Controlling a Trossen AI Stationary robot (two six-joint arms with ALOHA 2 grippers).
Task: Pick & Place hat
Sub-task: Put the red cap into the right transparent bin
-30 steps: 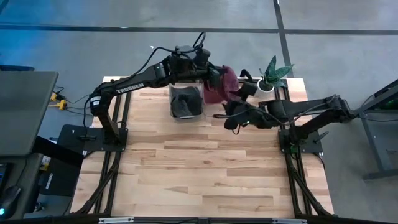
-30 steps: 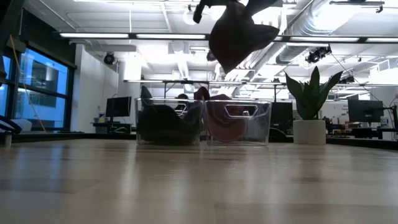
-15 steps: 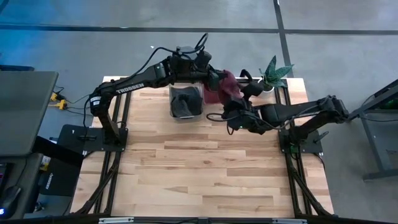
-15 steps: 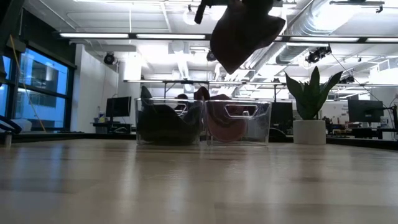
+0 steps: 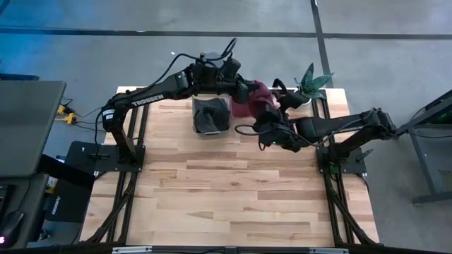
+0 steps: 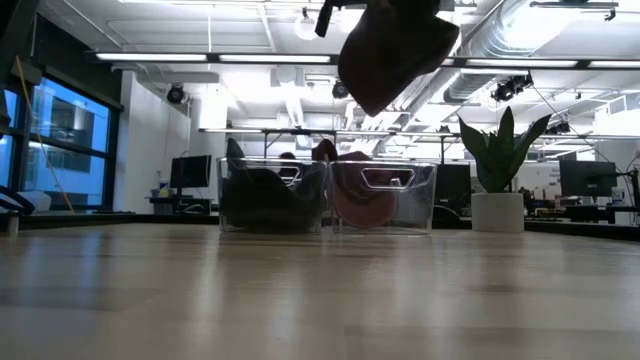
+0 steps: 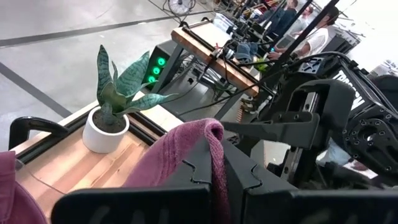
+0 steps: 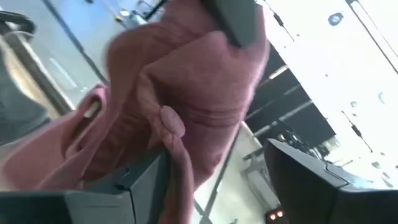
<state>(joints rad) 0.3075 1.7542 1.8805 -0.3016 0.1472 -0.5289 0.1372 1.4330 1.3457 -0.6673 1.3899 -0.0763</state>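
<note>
Your left arm reaches across the far side of the worktop (image 5: 212,190), and its left pincer (image 5: 245,90) is clamped on the maroon hat (image 5: 257,99), which hangs in the air above the two clear bins (image 6: 326,195), over the one nearer the potted plant (image 6: 499,178). Your right arm stretches inward from its side, with the right pincer (image 5: 266,124) just beside the hat. Its fingers (image 8: 140,177) stand apart, and one edge of the hat lies between them.
</note>
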